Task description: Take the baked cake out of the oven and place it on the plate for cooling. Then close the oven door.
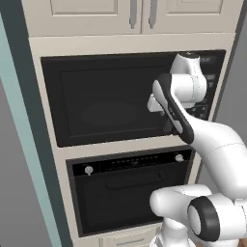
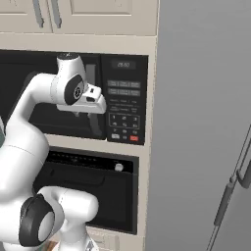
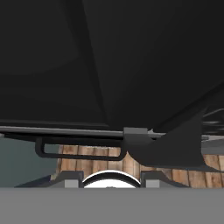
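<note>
Item one, nearest me: the tool (image 3: pixel 111 180), bottom centre of the hand view, jaws spread wide with nothing between them. Item two: the oven (image 1: pixel 129 190), lower centre of the left base view, its oven door (image 1: pixel 123 198) shut flush. Item three, above it: the microwave (image 1: pixel 116 99), mid-frame.

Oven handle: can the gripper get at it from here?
Probably yes. The gripper hangs by the microwave, above; the handle lies bare on the shut door, with nothing between them.
</note>
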Controlling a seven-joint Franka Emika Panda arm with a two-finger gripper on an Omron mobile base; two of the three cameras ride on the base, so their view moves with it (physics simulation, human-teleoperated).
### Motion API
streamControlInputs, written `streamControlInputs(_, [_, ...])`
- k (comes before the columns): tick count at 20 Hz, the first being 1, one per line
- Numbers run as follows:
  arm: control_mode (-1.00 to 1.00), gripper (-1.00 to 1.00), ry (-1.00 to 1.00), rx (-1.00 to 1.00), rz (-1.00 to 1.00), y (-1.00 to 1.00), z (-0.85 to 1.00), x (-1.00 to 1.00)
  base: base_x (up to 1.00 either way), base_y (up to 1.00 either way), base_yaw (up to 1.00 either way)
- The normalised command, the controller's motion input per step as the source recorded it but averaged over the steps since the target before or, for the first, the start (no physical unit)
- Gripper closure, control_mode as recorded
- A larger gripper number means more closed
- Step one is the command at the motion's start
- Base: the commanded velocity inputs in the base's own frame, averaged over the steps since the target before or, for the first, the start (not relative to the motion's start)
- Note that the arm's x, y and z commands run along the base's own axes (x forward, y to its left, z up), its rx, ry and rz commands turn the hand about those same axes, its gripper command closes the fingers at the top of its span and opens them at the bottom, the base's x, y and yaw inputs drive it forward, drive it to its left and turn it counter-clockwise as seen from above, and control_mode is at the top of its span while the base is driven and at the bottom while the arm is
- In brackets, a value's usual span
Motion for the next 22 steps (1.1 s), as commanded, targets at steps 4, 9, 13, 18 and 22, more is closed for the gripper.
streamControlInputs(4, [1.0, -1.0, 0.0, 0.0, 0.0, 0.0, 0.0, 0.0, 0.0, 0.0, 0.0])
streamControlInputs(9, [1.0, -1.0, 0.0, 0.0, 0.0, 0.0, 0.0, 0.0, 0.0, 0.0, 0.0])
streamControlInputs(13, [1.0, -1.0, 0.0, 0.0, 0.0, 0.0, 0.0, 0.0, -0.17, 0.01, 0.17])
streamControlInputs(18, [1.0, -1.0, 0.0, 0.0, 0.0, 0.0, 0.0, 0.0, -0.42, 0.0, 0.32])
streamControlInputs(22, [1.0, -1.0, 0.0, 0.0, 0.0, 0.0, 0.0, 0.0, -0.57, -0.01, 0.34])
